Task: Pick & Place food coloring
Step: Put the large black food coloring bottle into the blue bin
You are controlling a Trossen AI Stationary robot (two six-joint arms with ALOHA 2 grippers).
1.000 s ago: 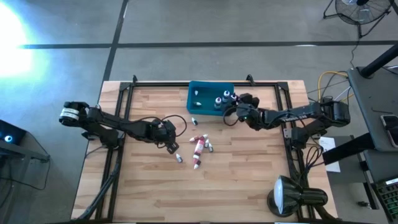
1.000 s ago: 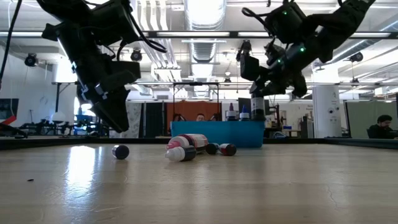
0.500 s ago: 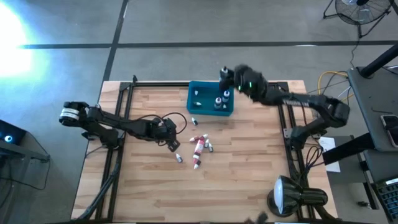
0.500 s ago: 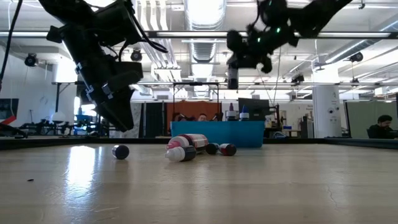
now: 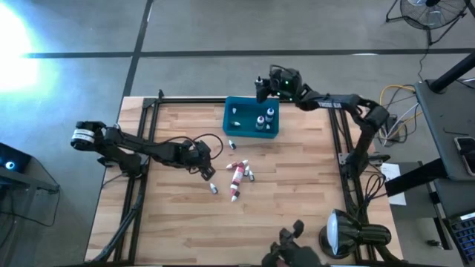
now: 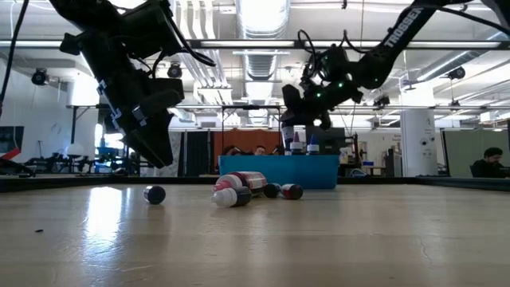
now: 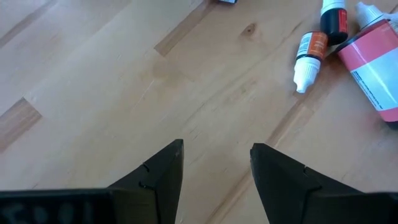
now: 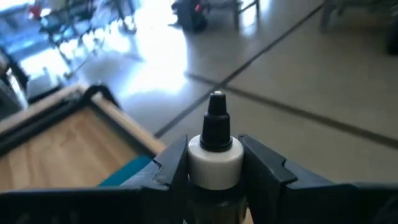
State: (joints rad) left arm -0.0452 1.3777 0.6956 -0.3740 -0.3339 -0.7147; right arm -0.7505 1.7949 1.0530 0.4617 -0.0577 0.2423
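Up by the bin's (image 5: 251, 117) far edge, right gripper (image 8: 214, 163) clamps a bottle (image 8: 215, 149) upright, tip skyward; left gripper (image 7: 214, 163) gapes empty over wood table (image 7: 93, 93).

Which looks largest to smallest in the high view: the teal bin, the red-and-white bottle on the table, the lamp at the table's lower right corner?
1. Teal bin.
2. Lamp, somewhat smaller; it may stand nearer the camera, so this is unsure.
3. Red-and-white bottle, clearly smallest.
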